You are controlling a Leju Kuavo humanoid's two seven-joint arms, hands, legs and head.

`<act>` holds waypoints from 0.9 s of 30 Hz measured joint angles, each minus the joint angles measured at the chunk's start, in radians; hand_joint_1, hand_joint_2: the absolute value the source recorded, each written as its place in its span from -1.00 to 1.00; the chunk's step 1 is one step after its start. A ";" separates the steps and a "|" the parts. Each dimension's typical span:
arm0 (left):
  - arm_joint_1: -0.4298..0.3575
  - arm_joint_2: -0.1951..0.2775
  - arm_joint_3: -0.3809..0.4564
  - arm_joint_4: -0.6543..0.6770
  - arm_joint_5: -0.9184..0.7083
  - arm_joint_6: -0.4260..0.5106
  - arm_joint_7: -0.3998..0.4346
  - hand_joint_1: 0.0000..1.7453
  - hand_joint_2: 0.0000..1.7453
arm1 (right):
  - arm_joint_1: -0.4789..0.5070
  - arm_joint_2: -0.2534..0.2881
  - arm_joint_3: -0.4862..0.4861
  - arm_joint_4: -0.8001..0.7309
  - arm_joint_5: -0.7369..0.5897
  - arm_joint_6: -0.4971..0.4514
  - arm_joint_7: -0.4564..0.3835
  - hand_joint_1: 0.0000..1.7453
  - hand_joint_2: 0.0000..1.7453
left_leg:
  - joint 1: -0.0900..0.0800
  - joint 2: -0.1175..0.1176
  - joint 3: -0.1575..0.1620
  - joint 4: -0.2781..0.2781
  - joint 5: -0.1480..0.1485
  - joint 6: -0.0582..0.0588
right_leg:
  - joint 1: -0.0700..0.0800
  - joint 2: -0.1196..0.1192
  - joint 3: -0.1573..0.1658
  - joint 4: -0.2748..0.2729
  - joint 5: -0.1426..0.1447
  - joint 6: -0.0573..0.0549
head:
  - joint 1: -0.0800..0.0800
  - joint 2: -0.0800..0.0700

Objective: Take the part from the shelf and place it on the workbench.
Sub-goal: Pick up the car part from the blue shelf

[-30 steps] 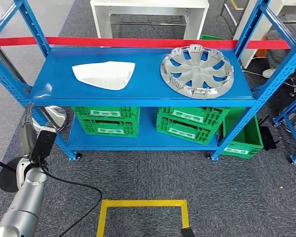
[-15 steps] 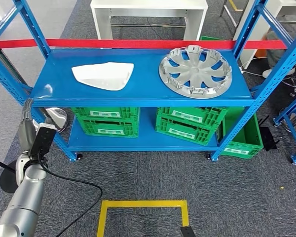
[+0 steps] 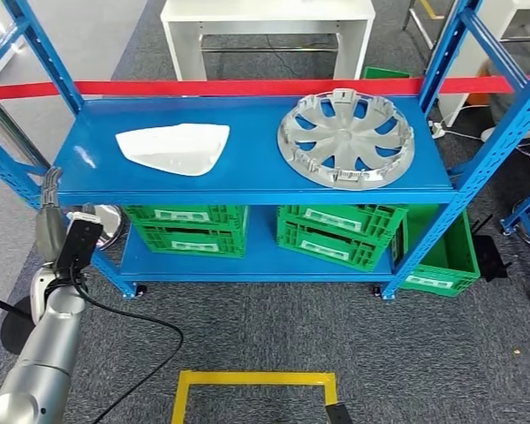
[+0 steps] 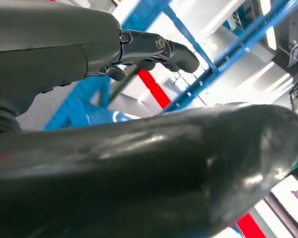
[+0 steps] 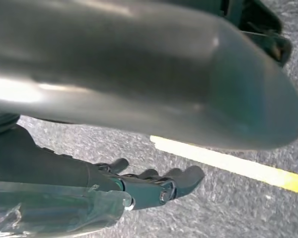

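On the top deck of the blue shelf point(image 3: 249, 181) we see two parts lying well apart: a white moulded cover point(image 3: 172, 148) at centre left of the head view and a silver wheel cover point(image 3: 346, 138) at centre right. Green crates point(image 3: 189, 228) sit on the lower deck. Our left hand point(image 3: 48, 231) is raised at the lower left, beside the shelf post, fingers extended and holding nothing. Our right hand point(image 5: 147, 186) hangs above grey carpet near a yellow floor line point(image 5: 230, 163), fingers straight and empty.
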 joint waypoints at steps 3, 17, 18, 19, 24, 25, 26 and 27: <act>-0.002 -0.002 -0.002 -0.001 -0.002 0.000 0.000 -1.00 -1.00 | 0.002 0.000 -0.002 -0.001 0.001 -0.001 0.000 -1.00 -1.00 | 0.002 0.006 -0.057 0.110 0.015 -0.009 | 0.001 0.001 0.032 -0.009 -0.018 -0.022 | -0.006 0.000; 0.026 -0.004 0.001 0.008 0.011 0.012 -0.012 -1.00 -1.00 | 0.016 -0.002 -0.005 0.001 0.010 -0.006 0.011 -1.00 -1.00 | -0.028 0.011 -0.234 0.026 0.186 0.052 | 0.023 0.012 0.213 -0.019 -0.198 0.006 | -0.013 0.000; 0.024 -0.004 0.002 0.008 0.012 0.013 -0.014 -1.00 -1.00 | 0.014 -0.002 -0.005 0.000 0.011 -0.006 0.010 -1.00 -1.00 | -0.027 0.011 -0.224 0.026 0.175 0.058 | 0.022 0.007 0.197 0.021 -0.219 0.012 | -0.012 0.000; 0.025 -0.005 0.002 0.009 0.012 0.014 -0.014 -1.00 -1.00 | 0.014 -0.003 -0.006 0.000 0.011 -0.007 0.011 -1.00 -1.00 | -0.026 0.011 -0.215 0.026 0.165 0.062 | 0.022 0.002 0.162 0.085 -0.244 0.017 | -0.010 0.000; 0.051 -0.008 0.002 0.019 0.018 0.012 -0.020 -1.00 -1.00 | 0.025 -0.005 -0.009 0.001 0.014 -0.008 0.018 -1.00 -1.00 | -0.027 0.006 -0.166 0.026 0.119 0.068 | 0.023 -0.003 -0.005 0.237 -0.204 0.020 | -0.009 0.000; 0.054 -0.010 0.002 0.022 0.020 0.013 -0.024 -1.00 -1.00 | 0.027 -0.005 -0.009 0.001 0.015 -0.008 0.019 -1.00 -1.00 | -0.027 0.004 -0.155 0.026 0.111 0.067 | 0.024 -0.003 0.000 0.172 -0.139 0.014 | -0.009 0.000; 0.055 -0.011 0.002 0.024 0.022 0.014 -0.028 -1.00 -1.00 | 0.029 -0.006 -0.009 0.001 0.016 -0.008 0.021 -1.00 -1.00 | -0.029 0.002 -0.146 0.026 0.103 0.063 | 0.027 -0.004 0.010 0.103 -0.082 0.008 | -0.009 0.000; 0.055 -0.012 0.003 0.026 0.024 0.015 -0.030 -1.00 -1.00 | 0.029 -0.007 -0.009 0.001 0.017 -0.008 0.022 -1.00 -1.00 | -0.031 0.000 -0.141 0.028 0.097 0.059 | 0.028 -0.004 0.023 0.045 -0.045 0.002 | -0.008 0.000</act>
